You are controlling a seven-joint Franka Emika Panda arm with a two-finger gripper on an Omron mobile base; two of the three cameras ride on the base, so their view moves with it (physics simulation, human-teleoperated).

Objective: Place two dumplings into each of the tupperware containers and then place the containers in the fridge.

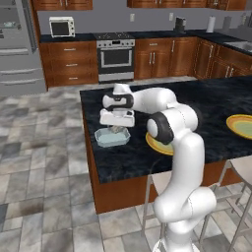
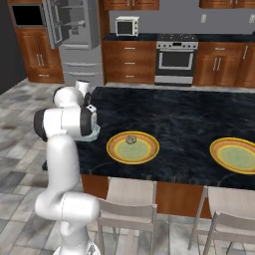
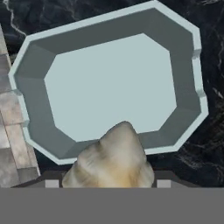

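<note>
Here my pincer (image 1: 117,127) is clamped on a dumpling (image 3: 109,161), just above the pale-blue container (image 3: 111,87) at the near left corner of the dark counter (image 1: 206,106).

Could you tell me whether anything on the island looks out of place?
Mildly: the pale-blue tupperware container sits at the counter's corner, near the edge. It is empty and upright. The fridge door stands open.
</note>
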